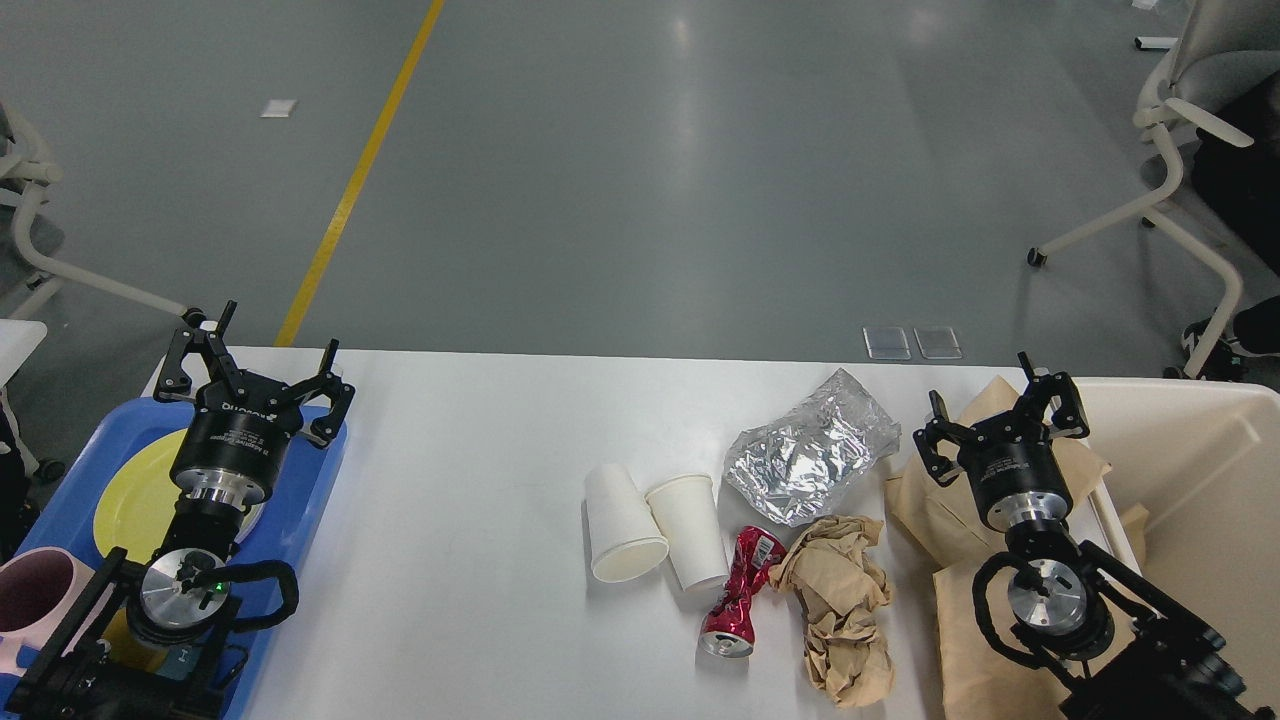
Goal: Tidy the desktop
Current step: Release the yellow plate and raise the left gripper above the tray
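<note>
The white desktop [460,480] carries litter right of its middle: two paper cups [655,525] lying side by side, a crushed red can [738,595], crumpled brown paper [840,605] and a crinkled foil bag [810,455]. My left gripper [255,365] hangs open and empty above the far corner of the blue tray [305,500]. Beside the foil bag, over brown paper sheets [925,500], my right gripper [1000,415] stands open, also holding nothing.
The blue tray at the left holds a yellow plate [130,495], a pink mug [30,600] and a dark mug mostly hidden by my arm. A cream bin [1200,480] sits at the right. Office chairs [1190,130] stand on the floor beyond.
</note>
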Controlling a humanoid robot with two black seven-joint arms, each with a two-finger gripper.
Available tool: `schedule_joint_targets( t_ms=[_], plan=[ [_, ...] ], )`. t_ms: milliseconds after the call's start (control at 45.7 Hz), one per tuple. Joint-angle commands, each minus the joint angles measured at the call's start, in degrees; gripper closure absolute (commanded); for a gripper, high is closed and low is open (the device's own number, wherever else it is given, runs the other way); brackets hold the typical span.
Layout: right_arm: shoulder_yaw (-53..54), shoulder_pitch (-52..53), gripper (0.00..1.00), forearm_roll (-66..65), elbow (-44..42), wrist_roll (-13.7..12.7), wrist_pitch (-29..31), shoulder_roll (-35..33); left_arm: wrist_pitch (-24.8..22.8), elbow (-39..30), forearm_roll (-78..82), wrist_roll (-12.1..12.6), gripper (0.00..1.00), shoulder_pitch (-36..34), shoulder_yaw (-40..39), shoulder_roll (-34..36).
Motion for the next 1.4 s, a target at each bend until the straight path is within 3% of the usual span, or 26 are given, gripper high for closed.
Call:
schedule_joint_targets(
  t_ms=[0,263,678,1378],
  plan=[
    [0.0,0.0,0.0,0.0,0.0,0.0,0.0,0.07,-0.29,0.38,-0.15,0.0,0.04,0.09,0.31,0.0],
    [0.0,0.0,0.0,0.0,0.0,0.0,0.0,-0.02,-3.19,0.82,-0.85,0.7,0.04,1.76,-0.75,3.42],
    [0.0,0.0,0.0,0.0,0.0,0.0,0.0,-0.02,-6.62,1.43,-2.0,1.49,0.04,4.93,-1.62,2.81],
    [0.0,0.0,0.0,0.0,0.0,0.0,0.0,0.07,-6.97,4.15,-5.34,0.88,0.04,3.26,-1.71,2.98]
  ],
)
